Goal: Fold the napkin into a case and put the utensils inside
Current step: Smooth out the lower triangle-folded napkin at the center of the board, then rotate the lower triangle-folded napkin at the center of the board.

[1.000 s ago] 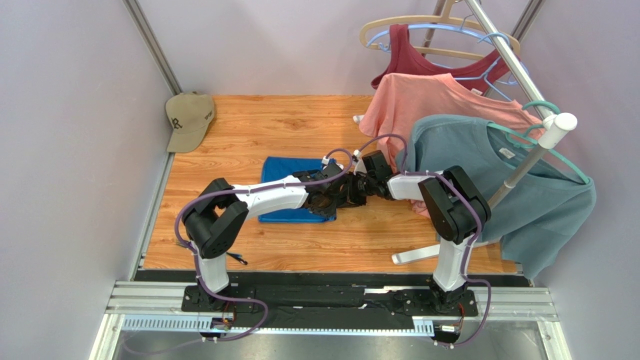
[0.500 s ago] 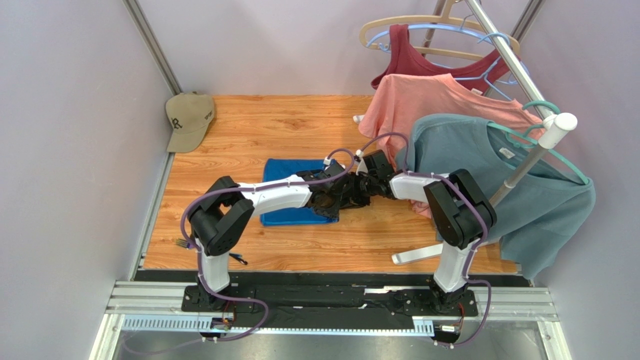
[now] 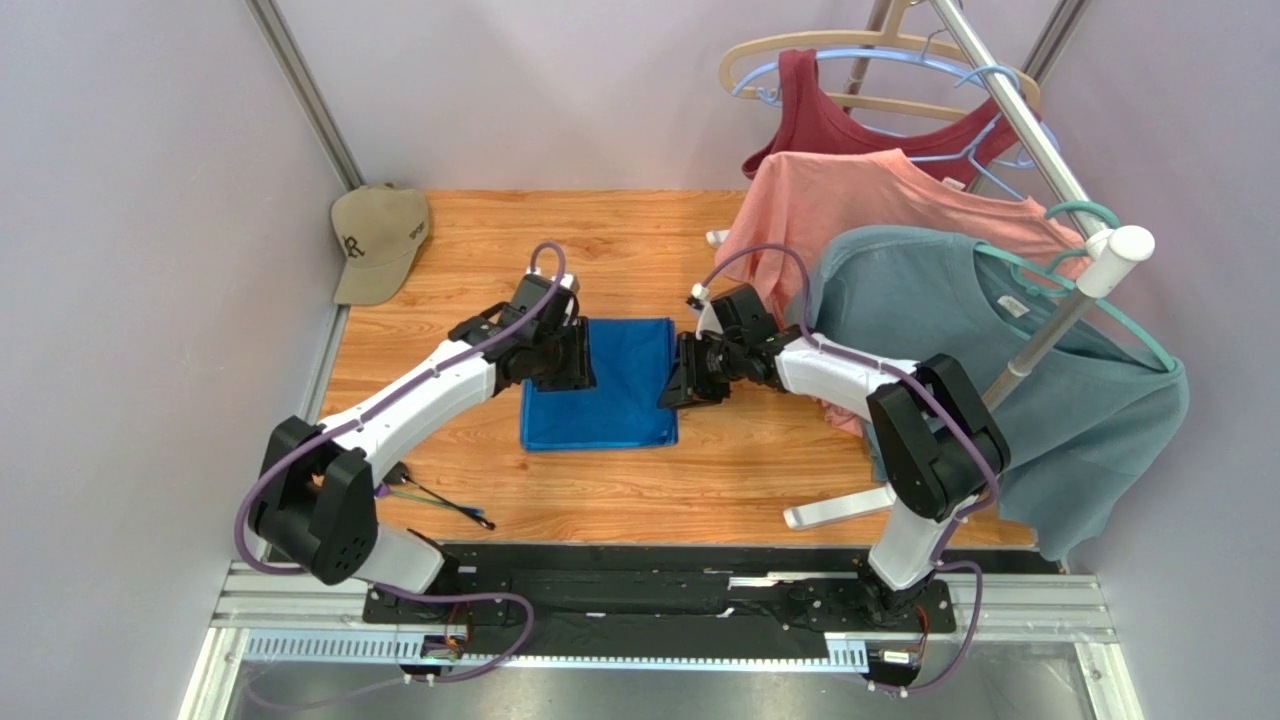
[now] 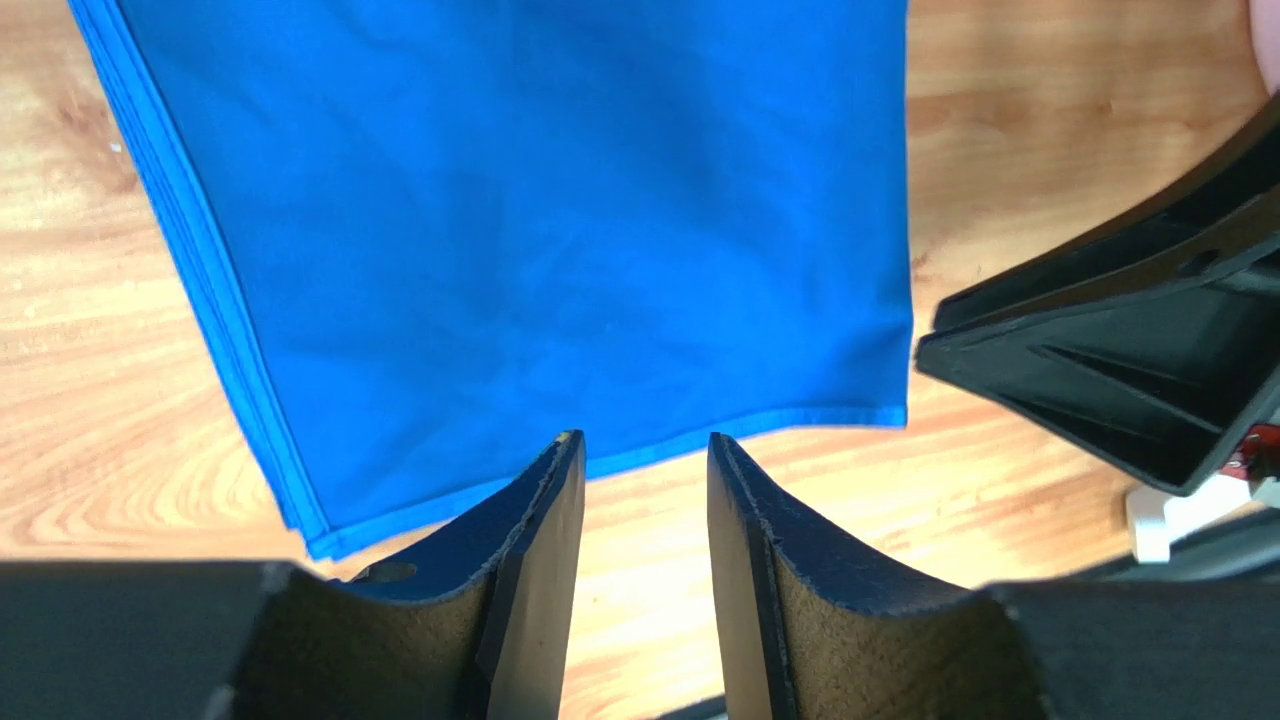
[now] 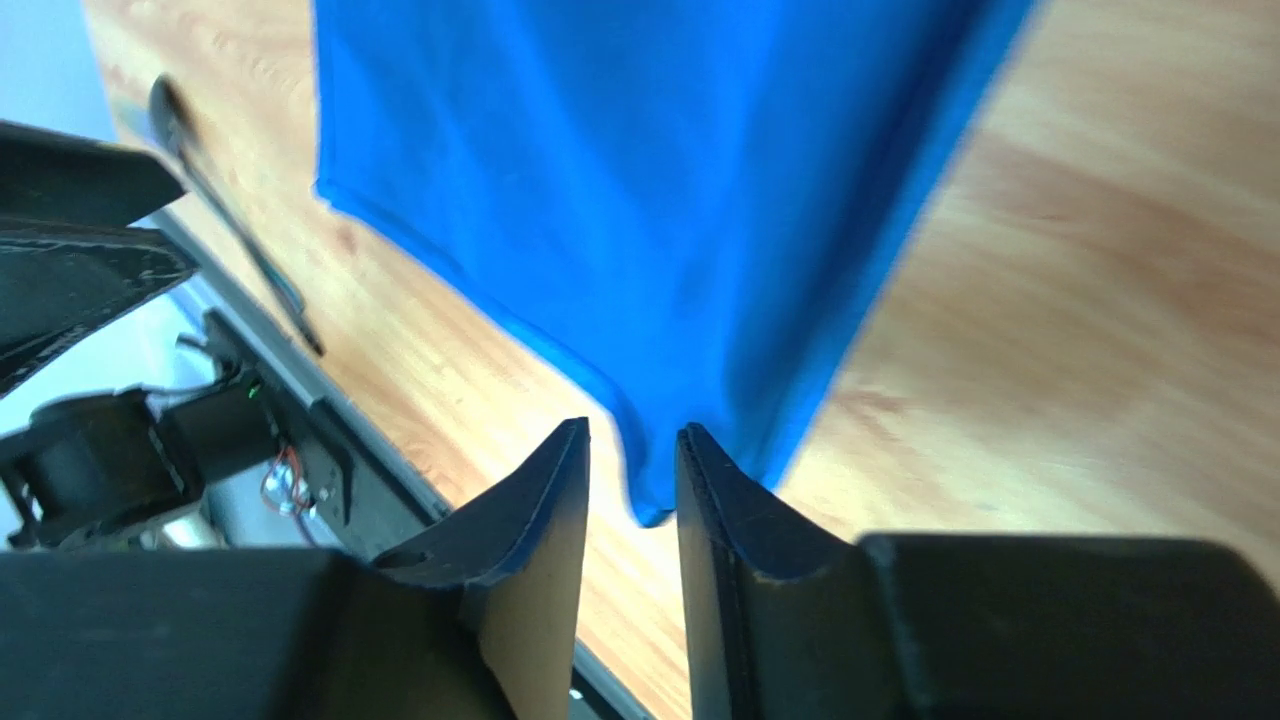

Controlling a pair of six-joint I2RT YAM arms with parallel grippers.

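The royal-blue napkin [image 3: 609, 393] lies folded flat as a rectangle in the middle of the wooden table; its stacked edges [image 4: 226, 330] show in the left wrist view. My left gripper [image 3: 576, 360] hovers at its upper left edge, open, with only bare wood between the fingers [image 4: 643, 458]. My right gripper [image 3: 679, 390] is at the napkin's right edge, jaws apart, and a loose corner of the napkin [image 5: 649, 488] shows in the gap just beyond its tips [image 5: 631, 443]. The utensils [image 3: 439, 501], thin dark sticks [image 5: 241, 225], lie near the left arm's base.
A tan cap [image 3: 376, 233] sits at the table's far left corner. A clothes rack on the right carries a salmon T-shirt [image 3: 857, 210], a teal-grey T-shirt [image 3: 962, 345] and a dark red top [image 3: 819, 128]. The rack's white foot [image 3: 834, 510] rests on the table's near right.
The left gripper has moved a little left, the right one staying near the napkin's right edge. Both grippers have opened, and the folded napkin now lies uncovered.
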